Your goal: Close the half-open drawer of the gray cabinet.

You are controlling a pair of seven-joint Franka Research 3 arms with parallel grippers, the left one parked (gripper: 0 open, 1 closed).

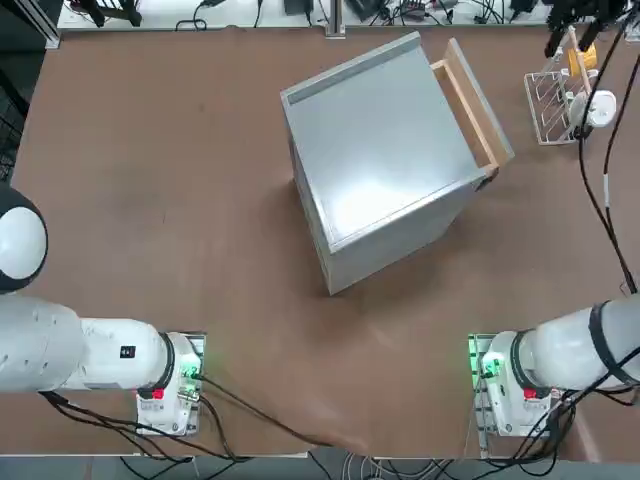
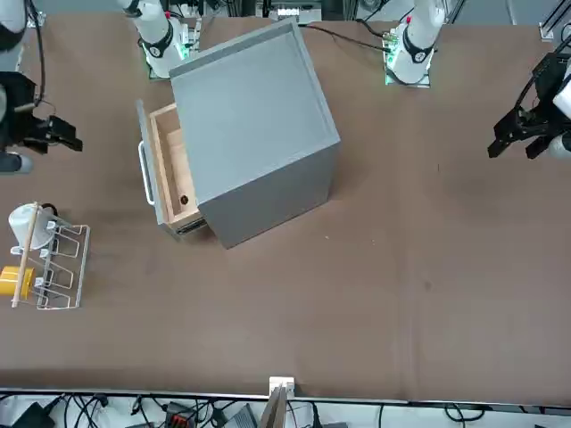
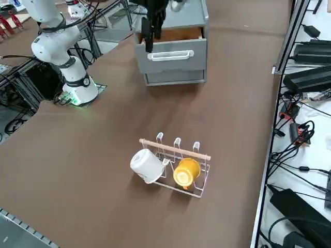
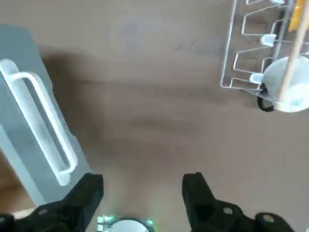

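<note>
one gray cabinet (image 1: 385, 150), matte, smooth flat top, standing at about one o'clock from the table's middle in the top view, set at an angle.
one drawer (image 1: 472, 105), part-way out of the cabinet's two o'clock side in the same view; light wooden sides, flat gray front panel (image 3: 194, 63), interior partly exposed.
one white handle (image 3: 170, 55), bar-shaped, fixed across that panel.
one right gripper (image 4: 143, 179), black, released, its two fingers standing wide apart; above the table, near two o'clock from the cabinet in the top view.
one white wire rack (image 3: 181, 173) with a pale wooden rod (image 3: 175, 149), resting on the brown table (image 3: 93, 170), apart from the cabinet, between two and three o'clock of it in the top view.
two mugs at the rack: one white mug (image 3: 147, 166), tilted; one yellow mug (image 3: 186, 172), just beside it.
</note>
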